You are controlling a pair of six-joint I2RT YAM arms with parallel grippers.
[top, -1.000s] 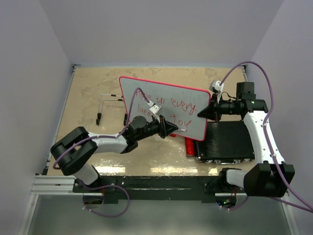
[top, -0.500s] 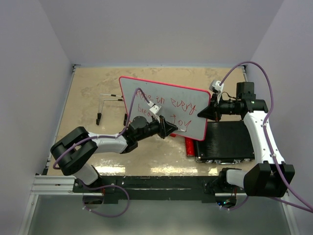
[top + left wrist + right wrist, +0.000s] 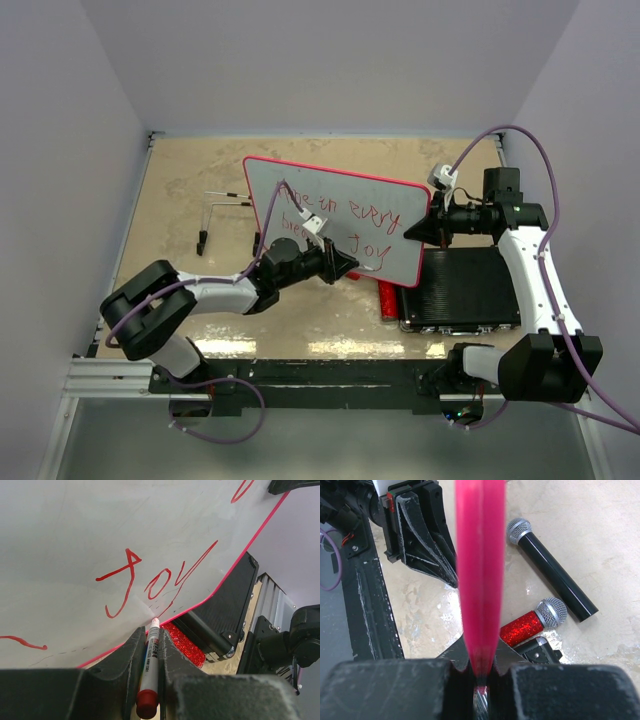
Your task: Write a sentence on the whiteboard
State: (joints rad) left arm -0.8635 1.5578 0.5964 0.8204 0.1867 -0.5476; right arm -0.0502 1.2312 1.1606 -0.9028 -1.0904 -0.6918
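Observation:
The whiteboard [image 3: 268, 190], red-framed, is held tilted above the table. The sentence [image 3: 345, 212] in red marker runs across it in two lines and ends in "joy" [image 3: 150, 582]. My left gripper [image 3: 350, 266] is shut on a red-capped white marker [image 3: 149, 667]. The marker's tip sits close to the board's lower edge, just below "joy". I cannot tell if it touches. My right gripper [image 3: 412, 232] is shut on the board's right edge, whose red frame [image 3: 480, 565] runs up between the jaws [image 3: 481, 672].
A black ribbed case [image 3: 465, 290] lies under the board's right corner. A red glitter microphone [image 3: 532, 622] lies beside it, and a black microphone [image 3: 552, 570] lies on the table beneath the board. A thin wire stand [image 3: 215, 215] sits at the left.
My left gripper has come down a little with the marker. The right gripper and board have not moved.

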